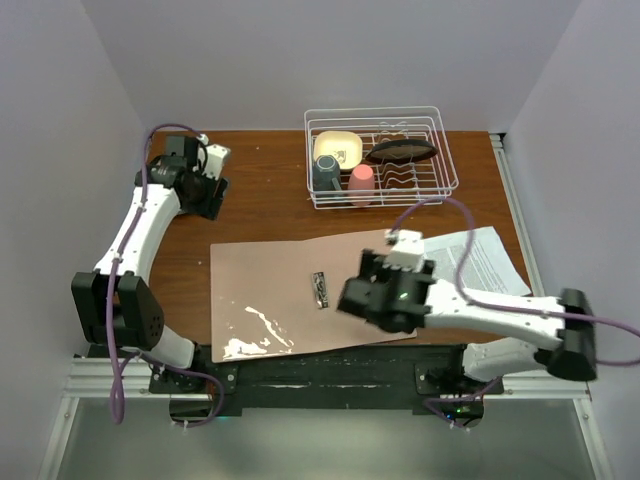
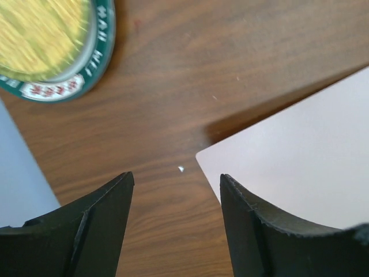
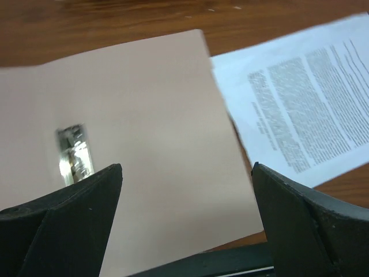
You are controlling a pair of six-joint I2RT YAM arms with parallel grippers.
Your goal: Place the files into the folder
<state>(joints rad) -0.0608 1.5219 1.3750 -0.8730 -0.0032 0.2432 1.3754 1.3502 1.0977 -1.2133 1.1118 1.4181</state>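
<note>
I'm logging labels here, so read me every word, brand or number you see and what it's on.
Nothing can be quoted.
On the files: dense black print, too blurred to read.
On the green-rimmed round object: white characters on the rim and red-and-white marks below them, too blurred to read.
On the folder: no lettering visible.

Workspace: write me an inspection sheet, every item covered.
Surface: brown wooden table, no spills seen.
Job's things: salmon-pink cardboard folder lying open, silver metal clip at its spine; white printed paper sheets outside it, by its right edge.
Clutter: white wire dish rack holding a yellow bowl, dark cup, pink cup and dark oblong item; green-rimmed round dish on the table, seen in the left wrist view.
Grippers: left gripper open, fingers empty, near the folder's far-left corner; right gripper open, empty, above the folder.
Cables: purple cables along both arms.
Surroundings: plain pale walls on three sides.
</note>
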